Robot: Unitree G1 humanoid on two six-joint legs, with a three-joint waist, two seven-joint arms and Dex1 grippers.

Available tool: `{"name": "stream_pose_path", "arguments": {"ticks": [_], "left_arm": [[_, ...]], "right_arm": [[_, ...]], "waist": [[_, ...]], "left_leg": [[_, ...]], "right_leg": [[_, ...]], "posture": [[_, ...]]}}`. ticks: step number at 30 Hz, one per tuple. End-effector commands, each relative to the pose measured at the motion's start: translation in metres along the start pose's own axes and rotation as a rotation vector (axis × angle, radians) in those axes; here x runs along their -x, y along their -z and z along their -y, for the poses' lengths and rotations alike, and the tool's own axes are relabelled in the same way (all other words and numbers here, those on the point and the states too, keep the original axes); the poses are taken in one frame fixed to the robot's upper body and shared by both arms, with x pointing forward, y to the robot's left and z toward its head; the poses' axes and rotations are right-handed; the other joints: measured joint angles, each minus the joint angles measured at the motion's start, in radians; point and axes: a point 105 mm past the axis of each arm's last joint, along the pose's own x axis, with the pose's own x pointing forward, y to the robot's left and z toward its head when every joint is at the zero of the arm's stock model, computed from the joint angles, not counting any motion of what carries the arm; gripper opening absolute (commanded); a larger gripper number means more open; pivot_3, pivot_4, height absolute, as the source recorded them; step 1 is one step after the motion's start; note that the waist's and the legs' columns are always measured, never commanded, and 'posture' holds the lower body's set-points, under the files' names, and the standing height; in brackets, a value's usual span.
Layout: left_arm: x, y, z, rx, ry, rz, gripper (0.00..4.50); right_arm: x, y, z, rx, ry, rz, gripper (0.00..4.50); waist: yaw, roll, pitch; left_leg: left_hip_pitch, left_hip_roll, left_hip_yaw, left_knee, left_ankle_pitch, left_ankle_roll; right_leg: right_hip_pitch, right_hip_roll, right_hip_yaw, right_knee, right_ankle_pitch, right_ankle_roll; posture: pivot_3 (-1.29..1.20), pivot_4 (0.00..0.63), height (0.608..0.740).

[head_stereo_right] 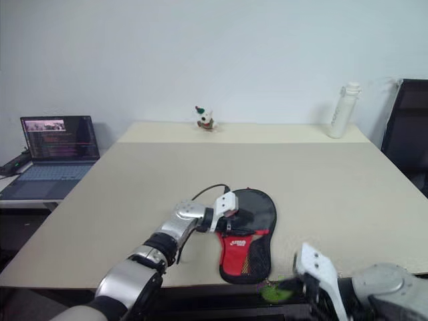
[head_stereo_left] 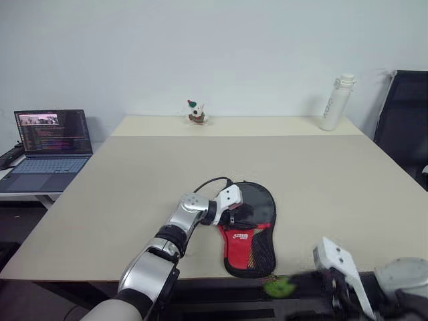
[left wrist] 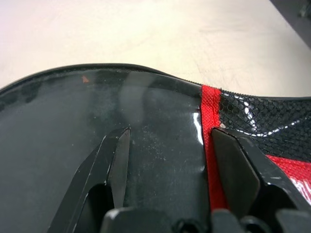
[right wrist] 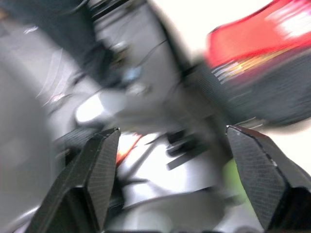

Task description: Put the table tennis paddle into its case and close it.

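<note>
The case (head_stereo_left: 253, 234) lies flat near the table's front edge, with its glossy black round part farther from me and its red and black mesh end toward me. My left gripper (left wrist: 170, 133) reaches in from the left and rests over the round part. Its fingers are spread open on the shiny surface and grip nothing. The table tennis paddle is hidden; I cannot tell whether it is inside. My right gripper (right wrist: 172, 131) hovers low at the right, off the table's front edge near the case's mesh end. It is open and empty. A small green thing (head_stereo_left: 279, 287) shows blurred beside it.
The beige table (head_stereo_left: 134, 200) stretches far ahead. At its back stand a small figurine (head_stereo_left: 196, 112) and a white bottle (head_stereo_left: 336, 101). A laptop (head_stereo_left: 50, 144) sits open on a side desk to the left. A black chair (head_stereo_left: 404, 124) stands at the right.
</note>
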Motion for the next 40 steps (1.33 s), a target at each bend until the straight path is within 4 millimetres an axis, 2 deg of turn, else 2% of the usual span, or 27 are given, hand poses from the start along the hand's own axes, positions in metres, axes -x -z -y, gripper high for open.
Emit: {"name": "stream_pose_path", "arguments": {"ticks": [1, 5, 9, 12, 16, 18, 19, 22, 24, 28, 33, 35, 38, 40], "left_arm": [[0.013, -0.024, -0.006, -0.004, -0.025, 0.107, 2.86], [0.051, -0.040, -0.007, 0.006, -0.085, 0.174, 2.86], [0.086, -0.037, -0.001, 0.079, -0.174, 0.169, 2.86], [0.101, -0.035, 0.006, 0.122, -0.235, 0.161, 2.86], [0.110, -0.032, 0.007, 0.128, -0.342, 0.145, 2.86], [0.112, -0.033, 0.004, 0.128, -0.385, 0.153, 3.21], [0.113, -0.033, 0.003, 0.131, -0.398, 0.152, 3.41], [0.116, -0.031, 0.003, 0.130, -0.431, 0.142, 4.47], [0.118, -0.029, 0.005, 0.127, -0.436, 0.139, 4.47], [0.112, -0.032, 0.007, 0.108, -0.465, 0.142, 4.47], [0.108, -0.036, 0.012, 0.101, -0.442, 0.139, 4.47], [0.111, -0.034, 0.012, 0.114, -0.443, 0.141, 4.47], [0.119, -0.022, 0.016, 0.135, -0.445, 0.117, 4.47], [0.123, -0.023, 0.013, 0.147, -0.477, 0.129, 4.47]], "right_arm": [[0.005, -0.024, 0.038, 0.047, 0.160, 0.116, 3.61], [0.009, -0.049, 0.077, 0.111, 0.278, 0.250, 3.61], [0.009, -0.059, 0.110, 0.113, 0.314, 0.318, 3.61], [0.005, -0.067, 0.133, 0.122, 0.332, 0.364, 3.61], [-0.005, -0.055, 0.158, 0.138, 0.336, 0.314, 3.61], [-0.010, -0.043, 0.167, 0.128, 0.339, 0.276, 3.65], [-0.012, -0.037, 0.171, 0.117, 0.346, 0.265, 3.81], [-0.015, -0.021, 0.178, 0.106, 0.337, 0.217, 4.50], [-0.013, -0.013, 0.183, 0.102, 0.340, 0.193, 4.50], [0.002, -0.002, 0.196, 0.114, 0.373, 0.154, 4.50], [0.032, -0.010, 0.206, 0.136, 0.430, 0.175, 4.50], [0.036, -0.017, 0.204, 0.152, 0.428, 0.193, 4.50], [0.030, -0.025, 0.194, 0.167, 0.403, 0.223, 4.50], [0.025, -0.032, 0.184, 0.190, 0.360, 0.224, 4.50]], "waist": [[-0.001, -0.001, 0.001], [-0.008, 0.000, 0.002], [-0.010, 0.002, 0.003], [-0.007, 0.003, 0.003], [0.001, 0.003, 0.004], [0.003, 0.003, 0.004], [0.004, 0.003, 0.004], [0.000, 0.003, 0.004], [-0.002, 0.004, 0.004], [-0.004, 0.004, 0.004], [-0.004, 0.004, 0.005], [-0.004, 0.004, 0.005], [-0.009, 0.005, 0.005], [-0.010, 0.005, 0.005]], "left_leg": [[-0.002, 0.000, 0.000, 0.000, 0.000, 0.000], [-0.012, 0.001, 0.001, -0.002, 0.000, 0.000], [-0.013, 0.003, 0.001, -0.002, 0.000, 0.000], [-0.013, 0.003, 0.001, -0.001, 0.000, 0.000], [-0.013, 0.002, 0.001, 0.000, 0.000, 0.000], [-0.013, 0.002, 0.001, 0.001, 0.000, 0.000], [-0.013, 0.002, 0.001, 0.001, 0.000, 0.000], [-0.013, 0.002, 0.002, 0.000, 0.000, 0.000], [-0.013, 0.002, 0.002, 0.000, 0.000, 0.000], [-0.012, 0.002, 0.002, 0.000, 0.000, 0.000], [-0.011, 0.002, 0.003, 0.000, 0.001, 0.000], [-0.011, 0.002, 0.003, 0.000, 0.000, 0.000], [-0.010, 0.002, 0.004, 0.000, 0.000, 0.000], [-0.009, 0.002, 0.004, -0.001, 0.000, 0.000]], "right_leg": [[-0.002, 0.000, 0.000, 0.000, 0.000, 0.001], [-0.016, 0.003, 0.002, 0.004, 0.003, 0.004], [-0.018, 0.005, 0.002, 0.006, 0.003, 0.004], [-0.018, 0.004, 0.002, 0.006, 0.003, 0.004], [-0.017, 0.003, 0.002, 0.005, 0.003, 0.004], [-0.017, 0.003, 0.002, 0.005, 0.003, 0.004], [-0.016, 0.003, 0.002, 0.005, 0.003, 0.004], [-0.017, 0.003, 0.003, 0.005, 0.004, 0.004], [-0.017, 0.003, 0.003, 0.005, 0.005, 0.002], [-0.017, 0.003, 0.003, 0.006, 0.005, 0.000], [-0.016, 0.003, 0.004, 0.007, 0.005, 0.002], [-0.016, 0.003, 0.004, 0.007, 0.005, 0.002], [-0.016, 0.003, 0.004, 0.007, 0.005, 0.002], [-0.016, 0.004, 0.005, 0.007, 0.004, 0.002]], "posture": [[0.00, 0.150, 0.740], [0.00, 0.150, 0.740], [0.00, 0.150, 0.740], [0.00, 0.150, 0.740], [0.00, 0.150, 0.740], [0.00, 0.150, 0.740], [0.00, 0.150, 0.740], [0.00, 0.150, 0.740], [0.00, 0.150, 0.740], [0.00, 0.150, 0.740], [0.00, 0.150, 0.740], [0.00, 0.150, 0.740], [0.00, 0.150, 0.740], [0.00, 0.150, 0.740]]}}
